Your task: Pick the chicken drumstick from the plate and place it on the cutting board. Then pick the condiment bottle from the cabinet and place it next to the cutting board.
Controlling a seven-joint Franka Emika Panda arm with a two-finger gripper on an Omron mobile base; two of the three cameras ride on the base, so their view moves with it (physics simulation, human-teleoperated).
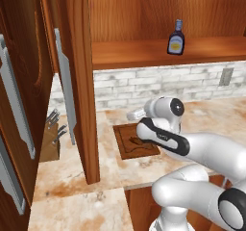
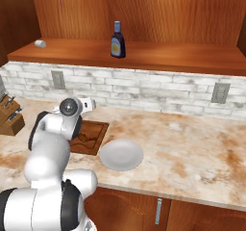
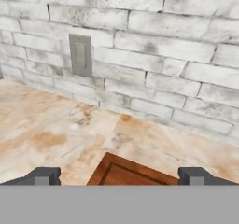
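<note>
1. Nearest the left base camera rose the white arm, bent over the worktop (image 1: 72, 211). Beyond it lay the cutting board (image 1: 127, 146), back from the front edge, with the dark chicken drumstick (image 1: 138, 141) resting on it, partly hidden by the arm. An open door of the cabinet (image 1: 79, 81) stood at the left. The condiment bottle (image 1: 176, 38) stood upright on the cabinet shelf, above the brick wall (image 1: 144, 85). A knife block (image 1: 52, 138) sat at the worktop's left end.

2. From the right base camera, the arm again stood closest, at lower left. The plate (image 2: 121, 154) lay bare near the front edge, just right of the board, their edges close or touching. The drumstick showed as a dark curve on the board. The bottle stood mid-shelf, well apart from a small pale object (image 2: 40, 43) at the shelf's left end.

3. In the hand view, the gripper (image 3: 119, 176) was spread wide and held nothing; one corner of the board showed between its tips. Ahead were bare worktop, the wall and an outlet (image 3: 80, 55).

4. Judged from this, the first half looked done: drumstick on the board, plate bare. The bottle was not yet fetched; it remained to be picked up and set beside the board.
</note>
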